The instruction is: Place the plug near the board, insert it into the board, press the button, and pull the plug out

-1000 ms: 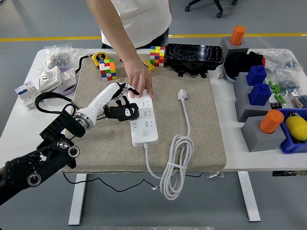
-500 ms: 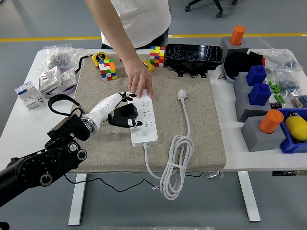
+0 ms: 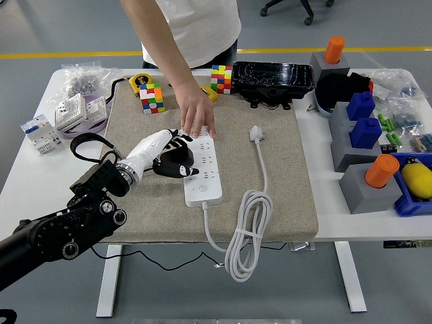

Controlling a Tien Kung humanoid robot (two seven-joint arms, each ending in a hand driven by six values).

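The robot's left hand [image 3: 172, 156] rests fingers-curled on the power strip [image 3: 202, 168], gripping a black plug — apparently the step of inserting it or pulling it out — while a person's hand [image 3: 197, 120] steadies the strip just beyond it and the strip's own plug [image 3: 257, 133] lies unplugged well off to its right.

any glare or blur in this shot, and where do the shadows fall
Head view: sharp overall, no motion blur on the left hand or the person's hand. Even overhead light; soft shadows under the hand onto the mat and beside the white cable. Slight glare on the black tray.
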